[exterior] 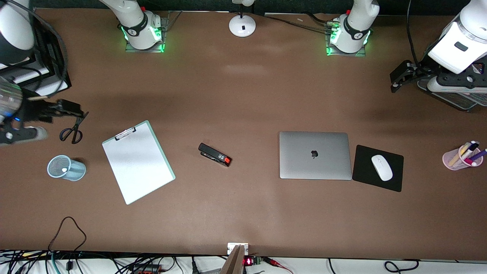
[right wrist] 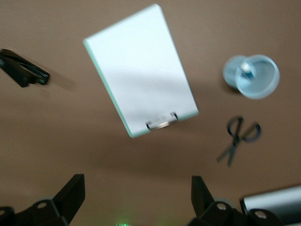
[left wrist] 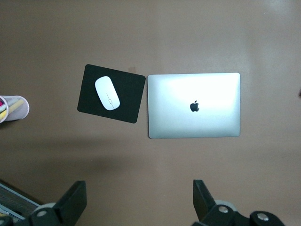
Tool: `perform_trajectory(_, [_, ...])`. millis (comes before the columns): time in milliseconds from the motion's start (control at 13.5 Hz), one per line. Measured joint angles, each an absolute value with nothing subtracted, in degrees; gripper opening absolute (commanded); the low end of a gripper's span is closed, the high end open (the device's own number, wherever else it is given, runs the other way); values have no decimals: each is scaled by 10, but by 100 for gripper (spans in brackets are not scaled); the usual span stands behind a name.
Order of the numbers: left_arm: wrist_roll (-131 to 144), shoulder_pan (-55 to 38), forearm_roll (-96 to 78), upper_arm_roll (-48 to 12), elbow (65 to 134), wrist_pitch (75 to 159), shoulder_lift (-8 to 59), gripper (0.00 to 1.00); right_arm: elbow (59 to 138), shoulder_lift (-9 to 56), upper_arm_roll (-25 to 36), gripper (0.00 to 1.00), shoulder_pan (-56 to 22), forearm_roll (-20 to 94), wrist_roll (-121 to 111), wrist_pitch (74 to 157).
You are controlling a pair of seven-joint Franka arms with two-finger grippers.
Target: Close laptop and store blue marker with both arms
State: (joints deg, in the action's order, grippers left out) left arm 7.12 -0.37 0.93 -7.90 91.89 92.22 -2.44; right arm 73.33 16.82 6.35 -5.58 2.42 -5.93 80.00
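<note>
The laptop (exterior: 315,155) (left wrist: 194,105) lies shut and flat on the brown table, silver lid up with the dark logo showing. Inside the pale-blue mesh cup (exterior: 67,168) (right wrist: 252,76) stands the blue marker (right wrist: 245,70); only its white end (exterior: 64,169) shows from the front. My left gripper (exterior: 397,80) (left wrist: 138,197) hangs open and empty over bare table at the left arm's end. The right gripper (exterior: 70,109) (right wrist: 138,195) is open and empty too, in the air over the table by the scissors (exterior: 72,131).
A white clipboard (exterior: 137,161) and a black stapler (exterior: 214,154) lie mid-table. Beside the laptop, a white mouse (exterior: 381,167) rests on a black pad (exterior: 365,176). A pink cup (exterior: 462,156) holds yellow and purple pens. A lamp base (exterior: 242,26) stands between the arm bases.
</note>
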Motion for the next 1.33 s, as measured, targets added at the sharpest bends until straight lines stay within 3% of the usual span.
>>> perform_trajectory(665, [71, -2, 9, -77, 919, 924, -24, 100, 745, 111, 64, 100, -9, 11, -31, 765])
perform_trajectory(1035, [71, -1, 9, -75, 919, 931, -24, 100, 856, 35, 63, 100, -9, 10, -30, 838])
perform_trajectory(1331, [71, -1, 9, -75, 919, 942, -24, 100, 876, 8, 63, 100, -9, 10, -24, 838])
